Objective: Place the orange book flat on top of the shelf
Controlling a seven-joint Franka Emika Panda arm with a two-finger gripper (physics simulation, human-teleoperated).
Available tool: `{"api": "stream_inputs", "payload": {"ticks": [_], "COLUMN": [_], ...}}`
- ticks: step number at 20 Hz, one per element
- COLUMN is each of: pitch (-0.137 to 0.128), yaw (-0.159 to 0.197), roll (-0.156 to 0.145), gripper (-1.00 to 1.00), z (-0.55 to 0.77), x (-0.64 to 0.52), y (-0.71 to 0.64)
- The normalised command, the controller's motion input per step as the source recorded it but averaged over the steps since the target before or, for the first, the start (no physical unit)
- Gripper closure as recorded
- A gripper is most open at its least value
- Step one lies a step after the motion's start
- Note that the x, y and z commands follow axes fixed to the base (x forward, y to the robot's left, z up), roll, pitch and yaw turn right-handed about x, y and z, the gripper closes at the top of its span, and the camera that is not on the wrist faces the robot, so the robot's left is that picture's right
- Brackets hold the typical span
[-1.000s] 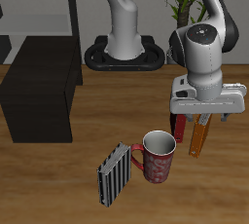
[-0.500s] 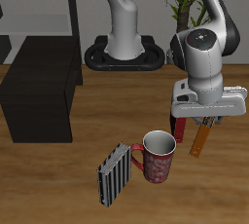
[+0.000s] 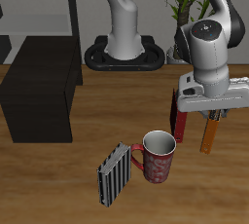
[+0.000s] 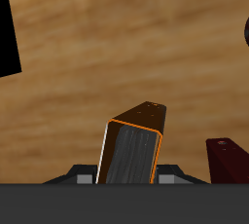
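Sitting low and wide at the counter's [image 3: 88, 184] edge, the black shelf [image 3: 39, 96] is well apart from the arm. Held upright and clear of the wood, the orange book [image 3: 208, 133] hangs pinched in the end effector [image 3: 207, 118] (its dark grey pages show in the wrist view), beside a dark red book [image 3: 178, 121]. Nearer the front stand a mug [image 3: 159, 156] and a striped book [image 3: 113, 175].

Exterior view looks down from the front; wrist view looks close down the orange book [image 4: 134, 150].
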Motion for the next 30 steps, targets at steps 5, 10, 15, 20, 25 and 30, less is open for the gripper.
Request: {"api": "stream_inputs", "payload": {"ticks": [5, 10, 15, 20, 25, 30], "pitch": [-0.069, -0.038, 0.016, -0.017, -0.082, -0.070], "yaw": [0.041, 0.035, 0.029, 0.045, 0.060, 0.052], "roll": [0.027, 0.035, 0.050, -0.009, -0.021, -0.031], "gripper": [1.00, 1.00, 1.00, 1.00, 1.00, 1.00], "z": [0.53, 0.56, 0.44, 0.40, 0.62, 0.49], "x": [-0.22, -0.24, -0.29, -0.23, -0.36, -0.29], "y": [0.15, 0.07, -0.06, -0.15, -0.05, -0.11]}}
